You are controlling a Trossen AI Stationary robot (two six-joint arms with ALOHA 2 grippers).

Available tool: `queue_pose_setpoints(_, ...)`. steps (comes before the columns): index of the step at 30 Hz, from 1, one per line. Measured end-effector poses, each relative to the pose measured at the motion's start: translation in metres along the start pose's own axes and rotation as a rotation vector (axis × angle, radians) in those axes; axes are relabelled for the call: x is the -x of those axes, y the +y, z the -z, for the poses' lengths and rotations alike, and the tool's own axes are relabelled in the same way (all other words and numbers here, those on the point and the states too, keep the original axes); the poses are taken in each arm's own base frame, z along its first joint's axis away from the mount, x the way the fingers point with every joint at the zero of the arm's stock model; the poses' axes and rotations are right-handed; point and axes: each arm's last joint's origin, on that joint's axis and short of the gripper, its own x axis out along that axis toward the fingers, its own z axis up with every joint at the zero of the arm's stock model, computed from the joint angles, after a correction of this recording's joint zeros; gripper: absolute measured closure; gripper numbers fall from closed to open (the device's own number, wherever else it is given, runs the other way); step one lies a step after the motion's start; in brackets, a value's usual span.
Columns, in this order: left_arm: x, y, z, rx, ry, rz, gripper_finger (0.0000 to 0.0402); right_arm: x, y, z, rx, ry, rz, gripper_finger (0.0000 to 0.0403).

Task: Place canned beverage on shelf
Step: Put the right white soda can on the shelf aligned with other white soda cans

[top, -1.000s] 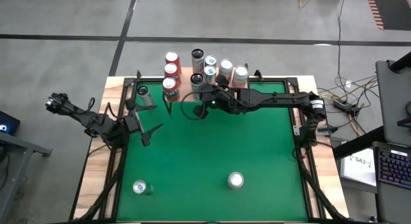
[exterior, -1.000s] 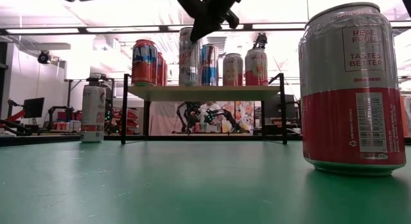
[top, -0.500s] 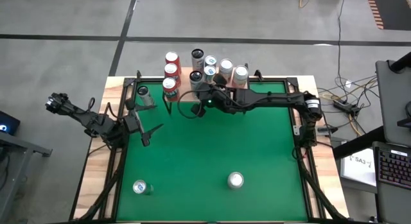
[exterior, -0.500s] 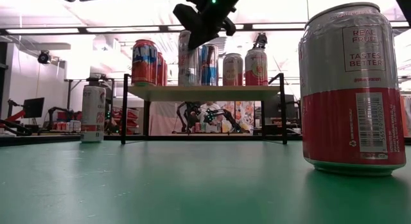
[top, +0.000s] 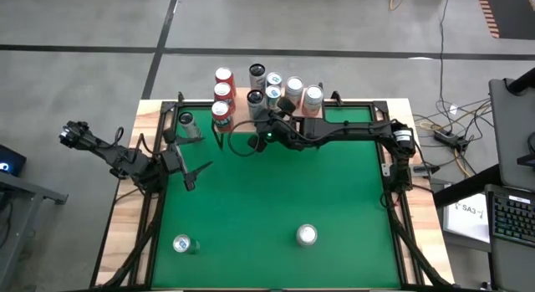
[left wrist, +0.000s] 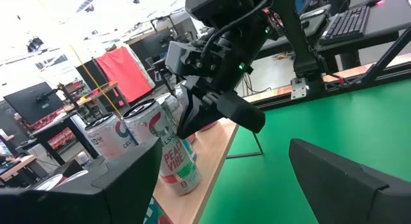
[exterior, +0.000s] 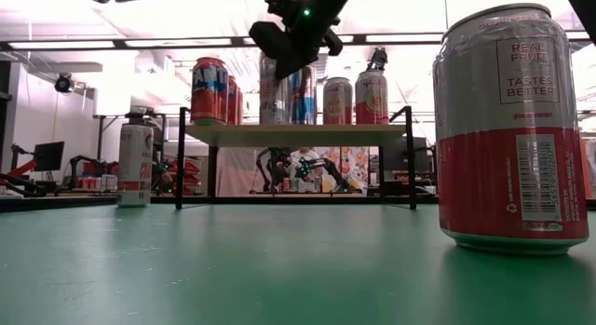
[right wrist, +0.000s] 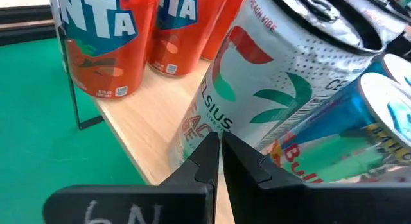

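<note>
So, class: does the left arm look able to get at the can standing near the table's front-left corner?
Probably yes. The left end effector is open and empty, and only bare green table lies between it and that can.

"REAL FRUIT" and "TASTES BETTER" on the near silver-and-red can (exterior: 503, 129), "CELSIUS" and "PEACH VIBE" on the white can (right wrist: 270, 89), "NTA" on the orange cans (right wrist: 103, 38), "PEACH VIBE" on the shelf-edge can (left wrist: 176, 161), "6N" handwritten on the right gripper's (right wrist: 218, 153) black body

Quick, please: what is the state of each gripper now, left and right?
Left gripper: open, holding nothing, at the table's left side.
Right gripper: shut, holding nothing, by the cans on the shelf.
</note>
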Motion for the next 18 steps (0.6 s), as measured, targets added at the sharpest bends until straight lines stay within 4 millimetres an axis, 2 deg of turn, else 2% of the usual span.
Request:
queue_pose_setpoints(7, 0.0, 0.0, 0.0, 0.007, 0.0, 0.0, 0.0078, 0.005, 0.009, 0.0, -0.06, -0.005, -0.052, 0.039)
queue_pose_setpoints(18, 0.0, 0.0, 0.0, 0.008, 0.002, 0.001, 0.0078, -0.011, 0.013, -0.002, -0.048, -0.071, 0.028, 0.039)
